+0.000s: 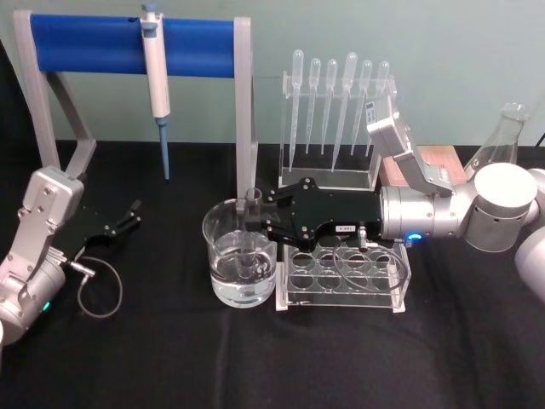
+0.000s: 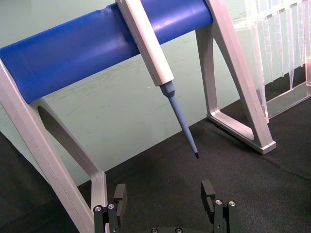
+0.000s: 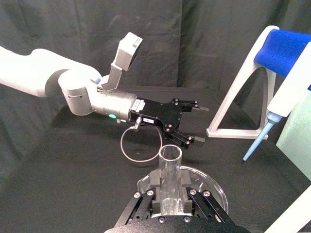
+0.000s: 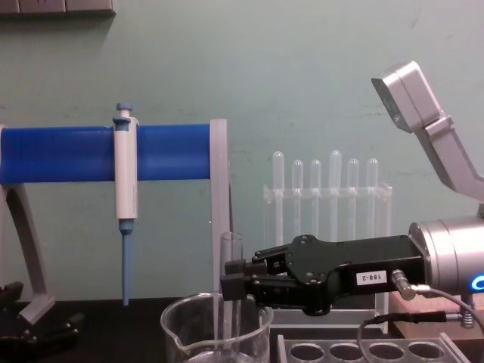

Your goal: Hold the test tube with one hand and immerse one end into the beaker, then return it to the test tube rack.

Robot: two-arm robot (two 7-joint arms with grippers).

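Two arms work over a table draped in black cloth [image 1: 255, 366], and a pale green wall [image 1: 443, 34] closes off the room directly behind it. The right gripper [image 1: 266, 218] reaches in from the right, held level above the test tube rack [image 1: 400, 285]. The rack is a clear block with round holes and stands on the cloth just beside the beaker [image 1: 211, 234].

The right gripper's fingers are clamped on the test tube [image 1: 252, 203] a little below its open rim. The tube stands upright inside the beaker, with its rounded end below the water line.

The left gripper [image 1: 128, 217] rests well apart at the left side of the table, low over the cloth. Its fingers are spread with nothing between them, and a grey cable [image 1: 98, 294] loops on the cloth beside its arm.

Several pieces of lab gear line the back of the table against the wall:
- A stand [image 1: 94, 43] with silver legs and a thick blue bar carries a white and blue pipettor [image 1: 156, 81]. The pipettor hangs tip down, clear of the cloth.
- To the right of the stand, six thin plastic pipettes [image 1: 332, 102] hang bulb up in a clear holder.
- A wooden block [image 1: 438, 158] sits behind the right arm.
- A glass flask [image 1: 502, 136] stands at the far right rear corner.
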